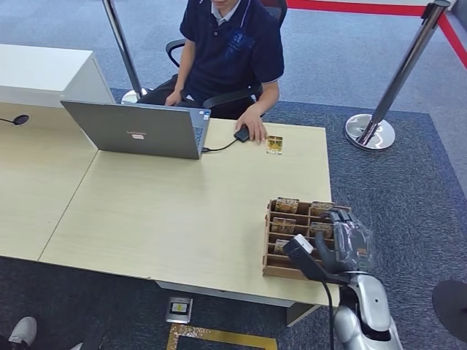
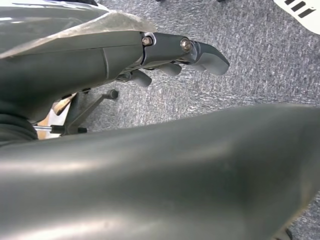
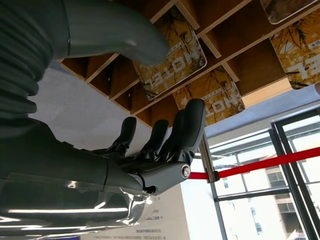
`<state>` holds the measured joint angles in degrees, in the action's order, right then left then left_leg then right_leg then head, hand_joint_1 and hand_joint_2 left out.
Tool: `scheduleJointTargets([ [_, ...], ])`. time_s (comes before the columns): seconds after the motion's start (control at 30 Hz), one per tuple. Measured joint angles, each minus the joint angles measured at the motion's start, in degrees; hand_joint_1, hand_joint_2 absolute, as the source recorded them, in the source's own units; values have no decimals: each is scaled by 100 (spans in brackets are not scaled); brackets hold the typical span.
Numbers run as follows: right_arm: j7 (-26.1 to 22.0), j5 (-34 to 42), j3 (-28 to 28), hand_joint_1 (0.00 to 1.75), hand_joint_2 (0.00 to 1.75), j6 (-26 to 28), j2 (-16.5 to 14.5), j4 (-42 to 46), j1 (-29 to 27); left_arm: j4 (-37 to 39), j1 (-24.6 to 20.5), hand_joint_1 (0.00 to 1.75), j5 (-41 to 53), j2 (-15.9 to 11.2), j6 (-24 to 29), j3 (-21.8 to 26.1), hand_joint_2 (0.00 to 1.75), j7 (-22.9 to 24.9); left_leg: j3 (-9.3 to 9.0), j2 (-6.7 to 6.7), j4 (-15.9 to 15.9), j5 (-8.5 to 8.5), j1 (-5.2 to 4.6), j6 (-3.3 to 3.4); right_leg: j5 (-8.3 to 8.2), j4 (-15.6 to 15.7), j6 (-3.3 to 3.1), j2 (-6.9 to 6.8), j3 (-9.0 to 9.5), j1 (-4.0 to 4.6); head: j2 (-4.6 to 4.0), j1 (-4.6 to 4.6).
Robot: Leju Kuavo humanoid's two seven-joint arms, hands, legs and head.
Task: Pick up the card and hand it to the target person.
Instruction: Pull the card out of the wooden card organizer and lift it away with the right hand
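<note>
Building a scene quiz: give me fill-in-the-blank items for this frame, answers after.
1. The wooden card rack sits at the table's near-____ corner.
2. The robot's ____ hand hovers over the rack.
3. One loose card lies beside the person's ____.

Answers: right; right; hand

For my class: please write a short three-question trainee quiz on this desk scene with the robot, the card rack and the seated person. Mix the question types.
1. True or false: the right hand is at the wooden card rack.
2. Where does the loose card lie? A) on the laptop B) on the table beside the person's hand C) on the floor
3. Fill in: the left hand hangs over grey ____.

Key: 1 true; 2 B; 3 carpet.
</note>
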<state>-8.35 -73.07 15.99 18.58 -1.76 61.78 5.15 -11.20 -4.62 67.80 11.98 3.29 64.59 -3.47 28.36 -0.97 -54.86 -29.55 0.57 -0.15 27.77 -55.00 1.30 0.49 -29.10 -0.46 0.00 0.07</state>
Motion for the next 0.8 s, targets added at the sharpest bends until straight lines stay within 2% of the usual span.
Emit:
scheduleJointTargets([
  [0.17, 0, 5, -27, 93, 175, -14, -30, -94, 31, 4, 0, 0, -1, 4, 14, 14, 0, 6, 0, 0, 0, 0, 0, 0, 0, 0, 0, 0, 0, 0, 0, 0],
  [0.4, 0, -9, -63, 85, 175, -10, -82, -153, 54, 8, 0, 0, -2, 9, 45, 24, 0, 6, 0, 0, 0, 0, 0, 0, 0, 0, 0, 0, 0, 0, 0, 1],
  [0.57, 0, -13, -96, 89, 175, -9, -102, -175, 55, 10, 1, 0, -7, 10, 46, 29, 0, 6, 0, 0, 0, 0, 0, 0, 0, 0, 0, 0, 0, 0, 0, 1],
  [0.8, 0, -32, -139, 115, 175, 24, -107, -202, 69, 14, 1, 0, -9, 15, 46, 41, 0, 6, 0, 0, 0, 0, 0, 0, 0, 0, 0, 0, 0, 0, 0, 0],
])
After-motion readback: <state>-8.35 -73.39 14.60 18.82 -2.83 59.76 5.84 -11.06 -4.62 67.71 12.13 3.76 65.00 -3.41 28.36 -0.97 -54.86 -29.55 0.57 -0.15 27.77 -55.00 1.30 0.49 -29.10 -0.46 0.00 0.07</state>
